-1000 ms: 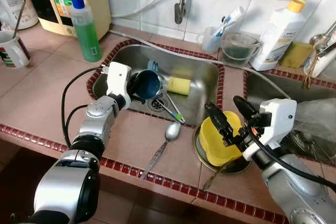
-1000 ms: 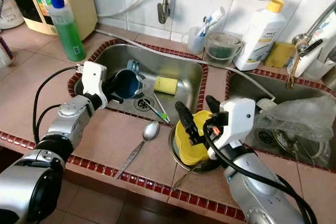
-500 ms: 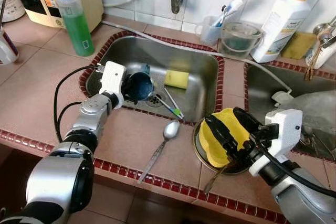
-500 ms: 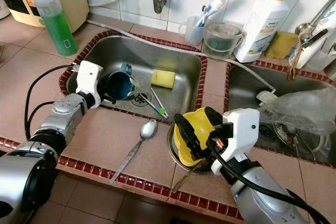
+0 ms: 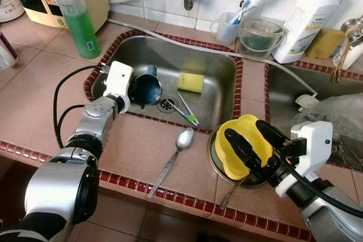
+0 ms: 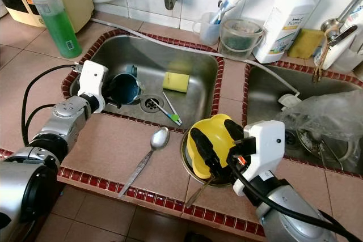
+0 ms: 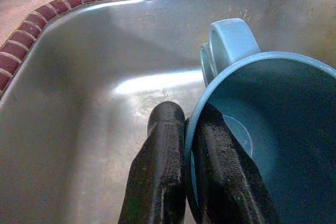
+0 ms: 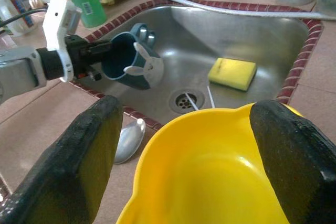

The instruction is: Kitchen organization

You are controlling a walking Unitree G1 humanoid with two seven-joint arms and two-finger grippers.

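Observation:
A blue mug (image 5: pixel 145 88) lies tilted at the left side of the steel sink (image 5: pixel 218 92). My left gripper (image 7: pixel 188 116) is shut on its rim, one finger inside and one outside, with the mug's handle (image 7: pixel 229 38) on the far side. A yellow bowl (image 5: pixel 227 157) sits on a metal plate (image 5: pixel 214 165) on the counter right of the sink. My right gripper (image 5: pixel 244 130) is open, its two fingers hovering over the bowl. In the right wrist view there is a gap between one finger (image 8: pixel 73 166) and the bowl (image 8: pixel 210 171).
A spoon (image 5: pixel 177 150) lies on the counter by the sink edge. A yellow sponge (image 5: pixel 191 82) and a green-tipped brush (image 5: pixel 186 114) lie in the sink. Behind stand a green soap bottle (image 5: pixel 79 21), a toothbrush cup (image 5: pixel 227 26) and a white bottle (image 5: pixel 303 21). A plastic bag (image 5: pixel 334 111) fills the right basin.
My right gripper has come down towards the yellow bowl but its fingers are still above it. The left gripper still holds the blue mug, slightly lower. The camera has shifted.

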